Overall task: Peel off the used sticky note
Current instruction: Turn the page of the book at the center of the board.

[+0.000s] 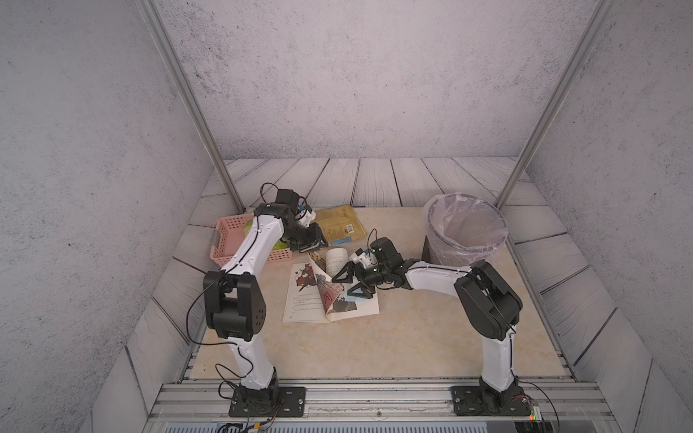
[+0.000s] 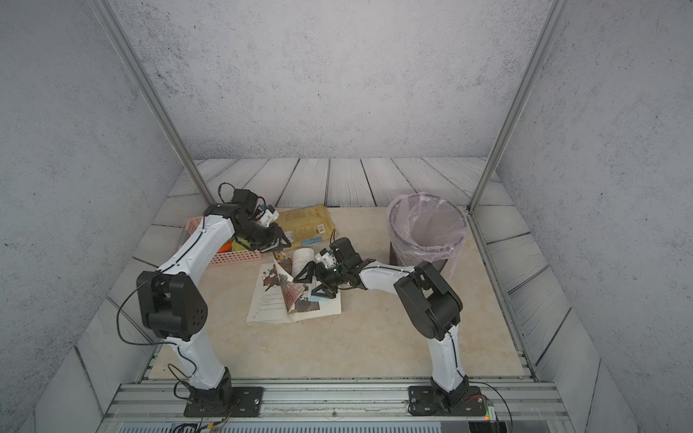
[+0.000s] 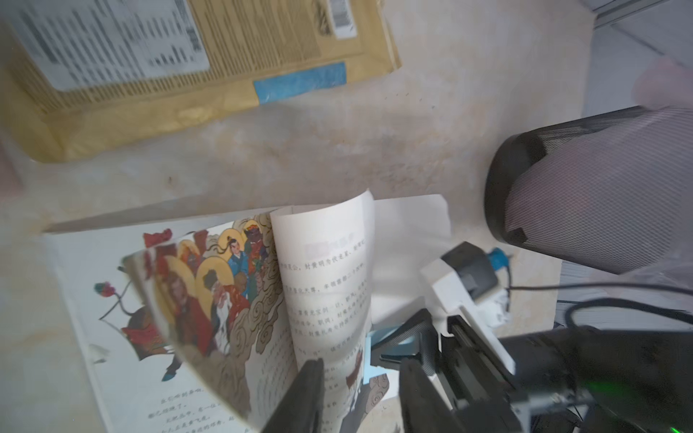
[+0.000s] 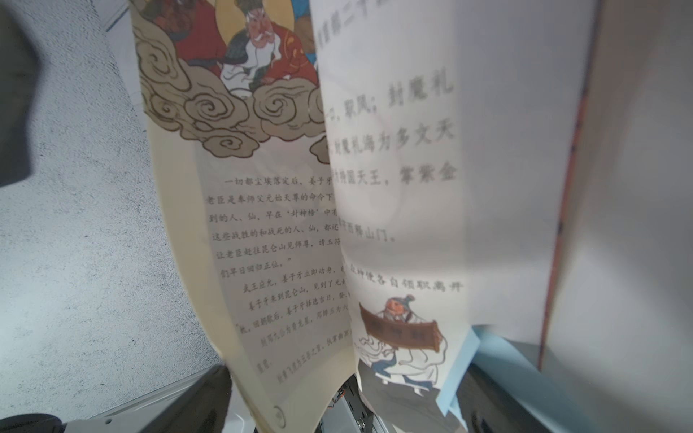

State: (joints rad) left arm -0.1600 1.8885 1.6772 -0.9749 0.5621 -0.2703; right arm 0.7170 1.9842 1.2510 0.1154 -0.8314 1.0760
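- A pink basket sits at the far left of the table, mostly hidden by the left arm. In a top view a yellow-green thing shows inside it. In a top view an orange piece lies beside that. They may be fruit, but too little shows to tell.
- The left gripper hangs between the basket and the envelope. Its wrist view shows the jaws narrowly parted with nothing between them.
- A yellow envelope lies flat just behind the book. The top views show much of its face, with the barcode and a blue strip. The left wrist view shows a white label and the blue strip.
- The book lies open mid-table, with a few pages curled upright at the spine.
- The pale blue note is stuck on the book's right page. In both top views the right gripper's nearer finger largely covers it. The left wrist view and the right wrist view show more of it, beside the standing pages.
- The right gripper reaches low over the book. Its jaws are wide and grip nothing, and the upright pages rise between them in its wrist view.
- The bin stands at the right with a clear liner draped over its rim. Only the left wrist view shows its black mesh wall.
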